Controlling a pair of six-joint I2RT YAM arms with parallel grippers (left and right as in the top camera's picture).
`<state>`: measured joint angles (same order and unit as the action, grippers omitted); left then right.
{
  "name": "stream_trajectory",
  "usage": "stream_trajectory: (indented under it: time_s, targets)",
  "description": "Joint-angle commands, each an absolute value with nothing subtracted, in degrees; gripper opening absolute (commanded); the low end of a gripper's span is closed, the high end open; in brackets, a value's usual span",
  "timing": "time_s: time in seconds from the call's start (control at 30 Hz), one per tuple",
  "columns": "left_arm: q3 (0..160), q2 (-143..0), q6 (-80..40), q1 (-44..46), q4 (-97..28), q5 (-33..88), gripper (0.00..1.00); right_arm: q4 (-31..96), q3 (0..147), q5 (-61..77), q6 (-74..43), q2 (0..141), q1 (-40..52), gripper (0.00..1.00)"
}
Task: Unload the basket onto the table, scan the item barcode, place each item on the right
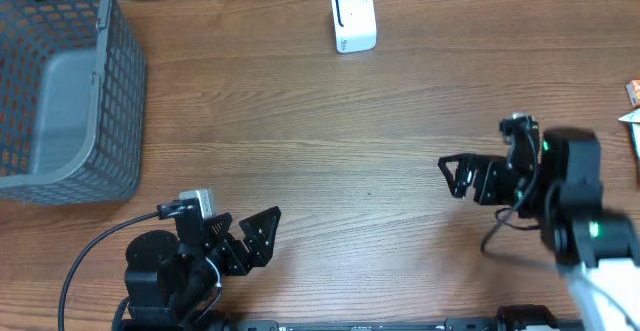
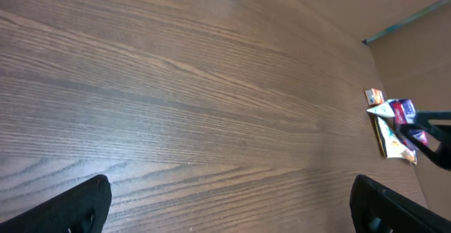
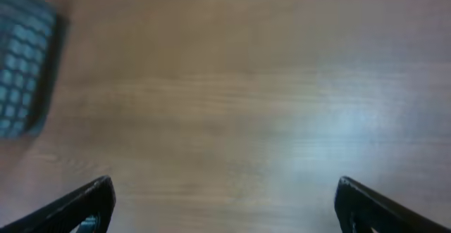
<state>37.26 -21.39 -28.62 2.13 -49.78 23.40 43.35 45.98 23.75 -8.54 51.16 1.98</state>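
The scanner stands upright at the far edge of the table, its face toward the arms, presumably so a barcode can be shown to it. The packets lie untouched, well to the scanner's right. Both grippers hang wide open and empty. The right gripper, nearer and right of the scanner, is closest to the packets and seems best placed to fetch one. The left gripper waits nearer and left. The basket, far left of the scanner, probably takes scanned goods.

Grey mesh basket, white scanner, brown wood-grain table.
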Motion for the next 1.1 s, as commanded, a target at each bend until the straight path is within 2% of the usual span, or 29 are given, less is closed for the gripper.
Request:
stream_trajectory:
  time_s: [0.0,0.23,0.47,0.77,1.07]
  targets:
    - [37.6,-21.1,-29.2,1.9,-49.8,23.8,1.00,36.5,38.9,23.8,-7.4,40.2,2.3,1.00]
    - [37.6,-21.1,-29.2,1.9,-49.8,23.8,1.00,17.2,23.4,23.5,-7.4,21.3,2.3,1.00]
    - [37.6,-21.1,-29.2,1.9,-49.8,23.8,1.00,3.7,10.8,19.9,-7.4,11.5,2.3,1.00]
    - [37.6,-21.1,-29.2,1.9,-49.8,23.8,1.00,1.2,3.4,9.8,-7.4,0.1,2.3,1.00]
    - [37.6,-21.1,-29.2,1.9,-49.8,23.8,1.00,-1.9,0.4,3.8,-7.4,0.1,2.3,1.00]
